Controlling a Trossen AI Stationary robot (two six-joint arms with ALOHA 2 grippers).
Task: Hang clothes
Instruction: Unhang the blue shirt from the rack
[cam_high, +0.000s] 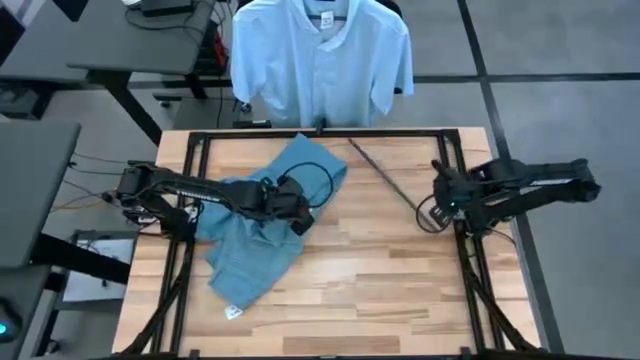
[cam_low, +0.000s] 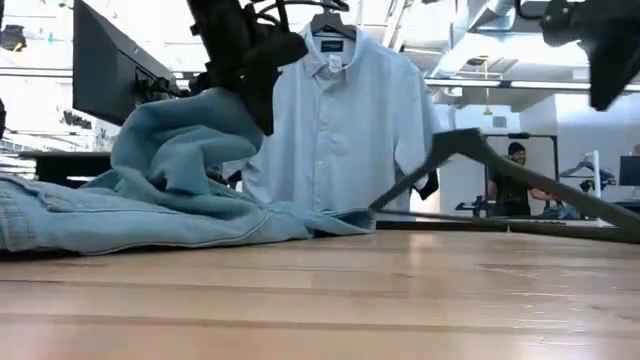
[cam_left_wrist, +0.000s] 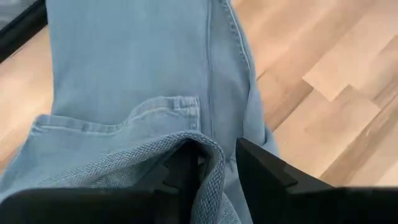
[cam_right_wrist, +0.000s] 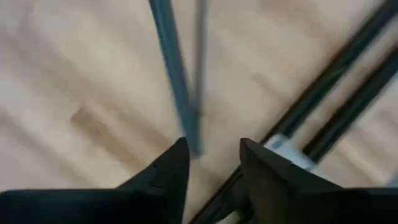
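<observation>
Now the left gripper (cam_left_wrist: 214, 165) is open around the jeans (cam_high: 262, 225) beside the hanger (cam_high: 385, 180); right gripper (cam_right_wrist: 214, 155) open; next, pick up the hanger.

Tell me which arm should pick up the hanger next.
Right, probably. The right gripper hovers open at the hanger end, while the left gripper is open around the jeans.
</observation>
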